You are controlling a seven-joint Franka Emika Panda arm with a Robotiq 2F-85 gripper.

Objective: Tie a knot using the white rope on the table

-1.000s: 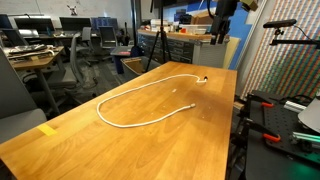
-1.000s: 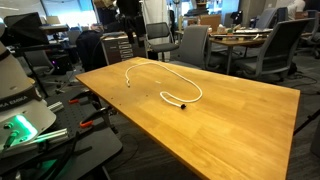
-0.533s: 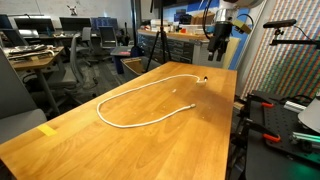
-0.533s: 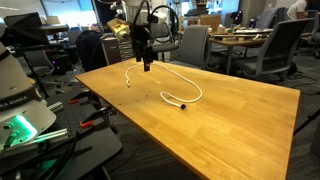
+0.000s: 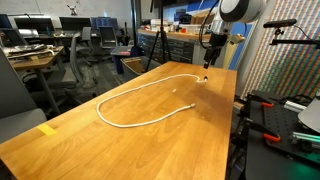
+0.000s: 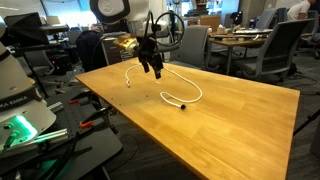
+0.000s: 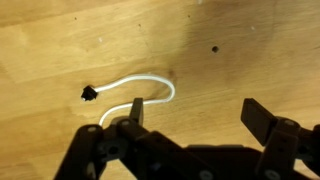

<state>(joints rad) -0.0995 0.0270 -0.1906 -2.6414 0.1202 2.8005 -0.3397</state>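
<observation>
Since a second ago the black two-fingered hand (image 6: 153, 66) has dropped toward the light-brown wooden worktop (image 6: 240, 112), jaws spread, empty, near one dark-tipped end of the looped long white rope (image 7: 150, 79). Descending off-line could shove that limp end aside.

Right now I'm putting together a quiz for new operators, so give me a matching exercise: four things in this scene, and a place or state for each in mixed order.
Things:
1. white rope
2. gripper
3. yellow tape mark
4. table

Places or states:
A. open, above the table near one rope end
B. stuck near a table edge, apart from the rope
C. lying in an open loop, not knotted
D. light-brown wood, carrying the rope

Pairs: 1-C, 2-A, 3-B, 4-D
</observation>
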